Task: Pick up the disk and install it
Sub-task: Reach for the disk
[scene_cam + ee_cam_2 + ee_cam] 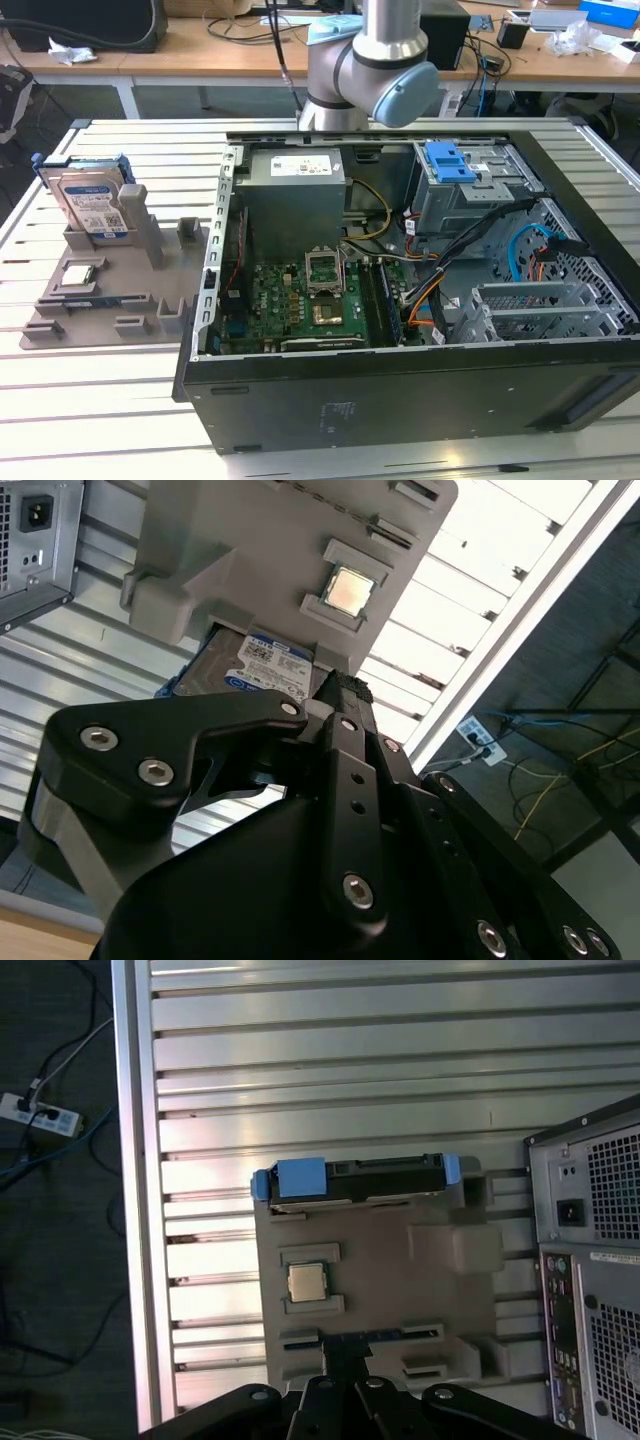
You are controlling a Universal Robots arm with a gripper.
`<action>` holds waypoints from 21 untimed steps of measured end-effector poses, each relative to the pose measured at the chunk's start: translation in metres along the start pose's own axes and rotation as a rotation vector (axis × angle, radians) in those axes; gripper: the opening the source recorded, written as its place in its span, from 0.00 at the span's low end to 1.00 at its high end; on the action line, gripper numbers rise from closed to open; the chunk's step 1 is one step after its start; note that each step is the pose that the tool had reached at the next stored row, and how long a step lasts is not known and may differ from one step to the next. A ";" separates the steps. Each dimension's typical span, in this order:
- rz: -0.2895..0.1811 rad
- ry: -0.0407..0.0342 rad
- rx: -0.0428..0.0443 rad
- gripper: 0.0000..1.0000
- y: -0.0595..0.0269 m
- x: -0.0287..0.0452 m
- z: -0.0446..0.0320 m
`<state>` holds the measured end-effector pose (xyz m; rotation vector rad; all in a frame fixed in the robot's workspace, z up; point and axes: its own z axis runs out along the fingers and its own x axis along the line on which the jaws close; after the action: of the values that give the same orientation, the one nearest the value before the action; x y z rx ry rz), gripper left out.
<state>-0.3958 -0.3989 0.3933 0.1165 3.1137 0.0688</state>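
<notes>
**Gripper (346, 1345) over the grey holder (400, 1280), disk (355, 1175) on edge in its slot**

Closest to both wrist cameras was the black gripper (340, 687). Its jaws looked drawn together with nothing between them, and they touched nothing. It hung above the slatted metal desk (350, 1060), high over the holder (250, 540), and well apart from the disk itself.

The disk stood upright on its long edge in a slot at one end of the holder. A blue bracket (300, 1177) framed it, and its white-and-blue label (98, 212) faced the rest of the holder. A small square processor chip (307, 1282) lay flat in a pocket of the holder, between the disk and the other end.

In the exterior view the disk (95, 205), the chip (80, 275) and the holder (110, 300) sat near the desk's (100, 420) edge at the exterior view's left. Just beside them lay the open black computer case (400, 400), which took up the desk from its middle out to the exterior view's right. Inside the case were a green motherboard (290, 300), a grey power supply (295, 195) and a blue latch piece (450, 160) on top of a grey metal cage (470, 195). The arm (375, 60) rose behind the case, at the desk's far edge.
</notes>
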 end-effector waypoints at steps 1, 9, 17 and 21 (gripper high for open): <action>0.000 -0.0001 0.0000 0.11 -0.0001 0.0016 0.0000; 0.000 0.0000 0.0000 0.11 -0.0011 0.0151 -0.0004; 0.000 0.0000 0.0000 0.11 -0.0027 0.0368 -0.0010; 0.000 -0.0001 0.0000 0.11 -0.0035 0.0468 -0.0012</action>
<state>-0.4427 -0.3989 0.3932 0.1165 3.1137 0.0689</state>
